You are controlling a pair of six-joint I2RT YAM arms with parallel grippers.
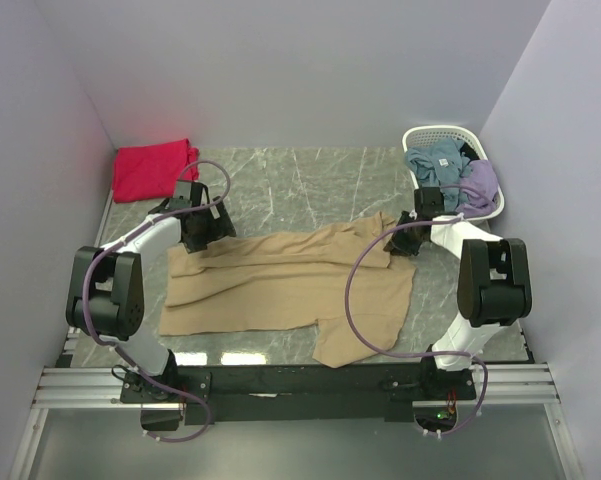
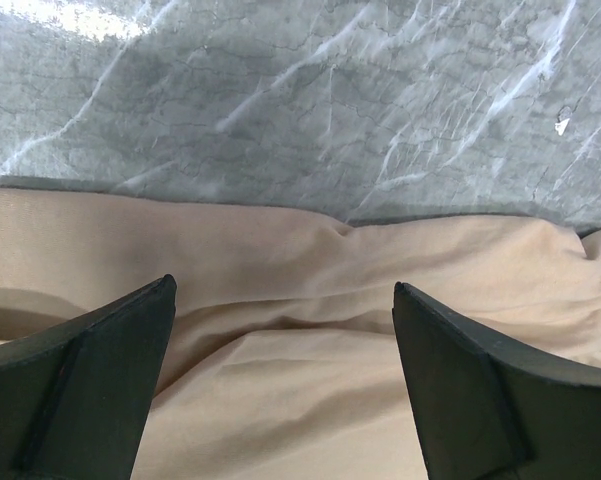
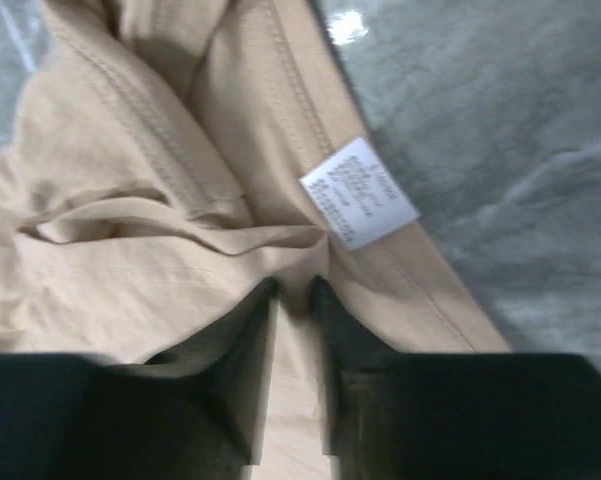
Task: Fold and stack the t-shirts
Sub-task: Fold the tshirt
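The tan t-shirt (image 1: 290, 275) lies spread across the middle of the bench (image 1: 310, 180). Its long axis runs from my left side to my right, so each of my 2 hands sits at 1 end of its far edge. My right hand (image 3: 295, 292) is at the far right corner, just beside the white neck label (image 3: 358, 193). Its fingers stand narrow with a ridge of tan cloth pinched between them, so I judge this end gripped. My left hand (image 2: 280, 295) hangs over the far left edge, spread wide and holding nothing. The hem runs crosswise just ahead of its fingertips, with bare marble beyond. The cloth lies under and slightly ahead of that hand, which is the nearer one to this end. I therefore judge the coming move to be a short drop straight down onto the hem, matching the right hand's pinch. The red t-shirt (image 1: 152, 168) lies in the far left corner, well apart, and the white basket (image 1: 425, 133) stands at the far right, beyond my right arm
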